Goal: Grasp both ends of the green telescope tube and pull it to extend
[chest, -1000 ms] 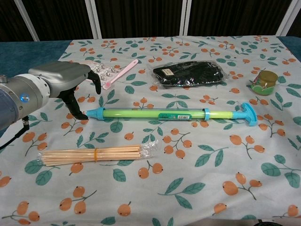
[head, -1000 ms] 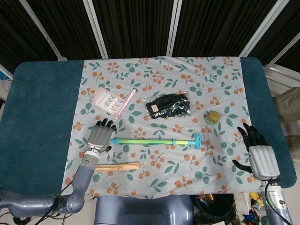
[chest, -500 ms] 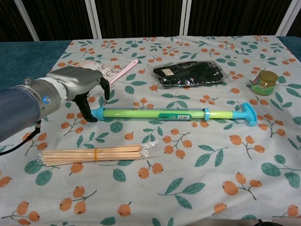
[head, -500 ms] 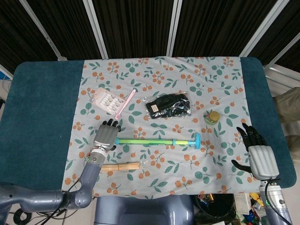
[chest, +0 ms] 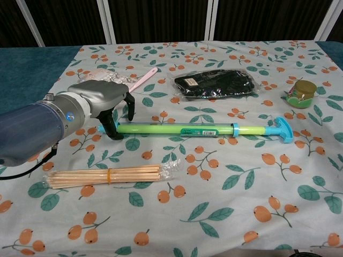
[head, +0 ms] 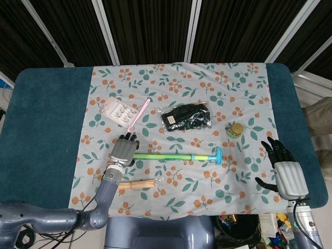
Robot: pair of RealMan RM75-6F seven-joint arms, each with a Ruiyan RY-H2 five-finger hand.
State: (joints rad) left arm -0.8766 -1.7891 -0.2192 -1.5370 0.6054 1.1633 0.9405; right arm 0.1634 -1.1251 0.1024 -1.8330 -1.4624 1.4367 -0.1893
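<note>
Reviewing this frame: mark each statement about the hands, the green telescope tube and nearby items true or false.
1. The left hand is over the tube's left end, fingers arched around it. True.
2. The right hand grips the blue T-handle. False: it sits apart near the right table edge, holding nothing, fingers spread.
3. The green telescope tube lies flat on the floral cloth. True.
4. The bundle of wooden sticks lies beyond the tube, beside the black packet. False: it lies nearer the robot than the tube.
5. The pink spoon rests on the tube. False: it lies apart, farther back.
</note>
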